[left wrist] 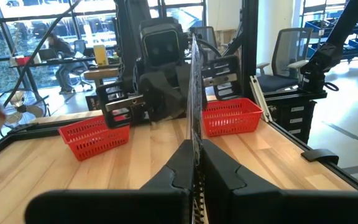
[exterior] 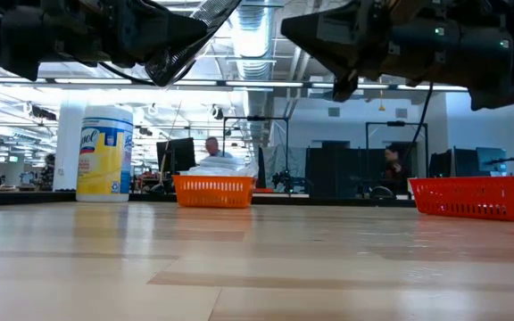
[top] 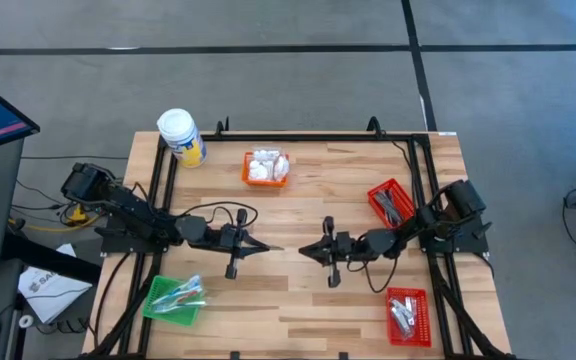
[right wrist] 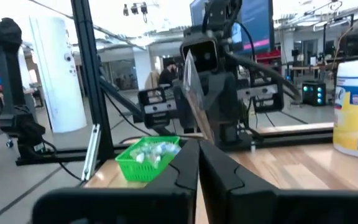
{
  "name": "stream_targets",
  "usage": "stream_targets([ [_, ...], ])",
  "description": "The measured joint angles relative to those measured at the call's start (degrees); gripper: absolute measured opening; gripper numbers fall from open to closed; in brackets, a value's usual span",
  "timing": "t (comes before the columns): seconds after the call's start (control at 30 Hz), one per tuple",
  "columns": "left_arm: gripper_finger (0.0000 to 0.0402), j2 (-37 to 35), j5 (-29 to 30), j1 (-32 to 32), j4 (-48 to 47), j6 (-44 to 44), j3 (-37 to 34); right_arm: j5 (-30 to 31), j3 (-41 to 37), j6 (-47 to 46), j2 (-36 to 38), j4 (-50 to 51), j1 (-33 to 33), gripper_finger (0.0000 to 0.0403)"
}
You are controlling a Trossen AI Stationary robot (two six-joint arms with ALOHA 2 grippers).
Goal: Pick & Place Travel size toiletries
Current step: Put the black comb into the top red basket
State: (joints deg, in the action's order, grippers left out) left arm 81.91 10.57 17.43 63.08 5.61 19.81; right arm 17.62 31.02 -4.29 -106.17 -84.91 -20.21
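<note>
Both arms reach toward the middle of the counter [top: 298, 300] and face each other, tips near but apart, above bare wood. The left hand [top: 266, 248] is clenched on a thin clear-wrapped stick [left wrist: 195, 93], seen edge-on from its wrist as a slim upright strip between the closed fingers. The right hand [top: 306, 250] is clenched too, and its wrist view shows a thin clear sliver [right wrist: 194, 109] rising from its fingertips, though whether that is its own item or part of the arm opposite is hard to make out. Judging by the layout, the toiletries are sorted by kind around the orange basket [top: 266, 168]: it holds the white lumpy packets [top: 267, 164], the green basket [top: 173, 299] well toward the near left corner holds pale wrapped pieces, and the 2 red baskets, one [top: 390, 201] to its right and the other [top: 408, 315] at the near right corner, hold slim dark and silvery sachets [top: 402, 311]. The yellow-labelled jar [top: 182, 137] stands just left of the orange basket. From the level camera both hands are cut off at the top edge, and only the jar, the orange basket and 1 red basket show.
</note>
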Motion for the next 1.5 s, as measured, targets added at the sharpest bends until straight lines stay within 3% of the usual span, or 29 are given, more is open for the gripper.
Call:
stream_targets([
  [0.43,0.0005,0.02,-0.51,0.0,0.06,-0.04,0.0,0.34,9.65,-0.68,0.0,18.09,0.09,0.0131],
  [0.77,0.0005,0.07,-1.38,-0.52,0.8,-0.54,0.0,0.38,11.39,-0.22,0.0,18.59,0.83,0.0199],
  [1.03,0.0005,2.29,0.0,-0.85,4.57,-1.57,0.09,0.41,11.41,-0.22,0.0,19.37,0.86,0.0223],
  [1.23,0.0005,9.34,-2.02,-1.46,13.41,-3.47,1.44,0.41,11.42,-0.79,0.0,19.34,1.65,0.0223],
  [1.5,0.0005,12.09,-2.25,-2.33,13.98,-4.6,2.34,0.43,11.43,-1.17,0.0,19.38,1.58,0.0223],
])
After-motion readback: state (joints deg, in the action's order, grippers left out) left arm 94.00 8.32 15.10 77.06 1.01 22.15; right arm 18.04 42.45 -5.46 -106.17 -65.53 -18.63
